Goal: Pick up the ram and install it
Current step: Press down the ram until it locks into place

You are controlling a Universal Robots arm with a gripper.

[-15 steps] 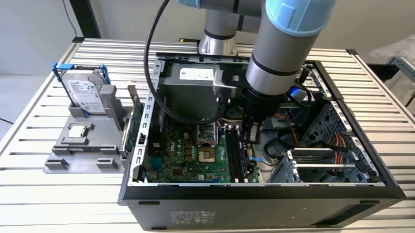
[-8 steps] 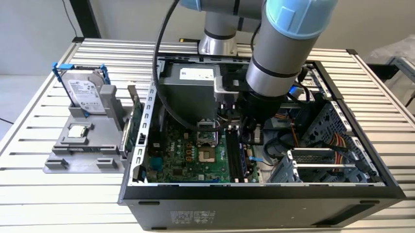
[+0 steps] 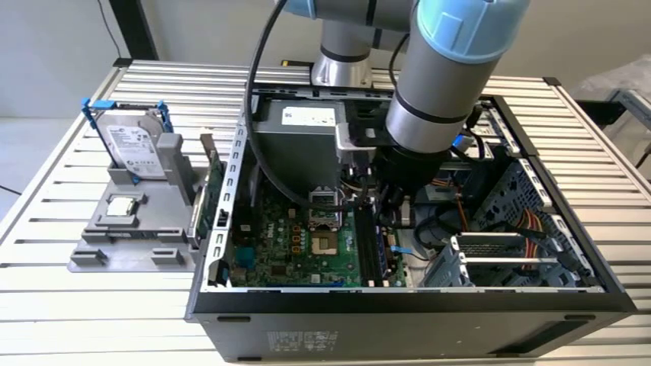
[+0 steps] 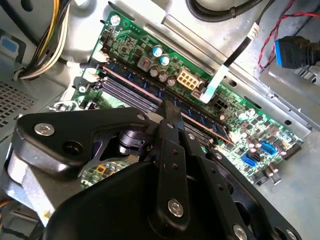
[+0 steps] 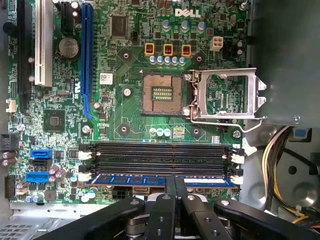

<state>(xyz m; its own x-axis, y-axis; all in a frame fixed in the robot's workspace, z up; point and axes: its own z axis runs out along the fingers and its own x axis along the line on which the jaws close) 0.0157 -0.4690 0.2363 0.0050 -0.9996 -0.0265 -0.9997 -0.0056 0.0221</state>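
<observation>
Ram (image 5: 160,181) is sitting in the memory slot nearest the tool (image 5: 175,186), low in the first wrist view, and I am judging the install nearly finished. I am seeing the tool's fingers (image 5: 170,192) pressed together on the ram's top edge.

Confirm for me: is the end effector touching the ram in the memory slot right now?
Touching. In the first wrist view the end effector has its fingertips closed together on the top edge of the ram, which sits in the slot, with no gap between them.
</observation>
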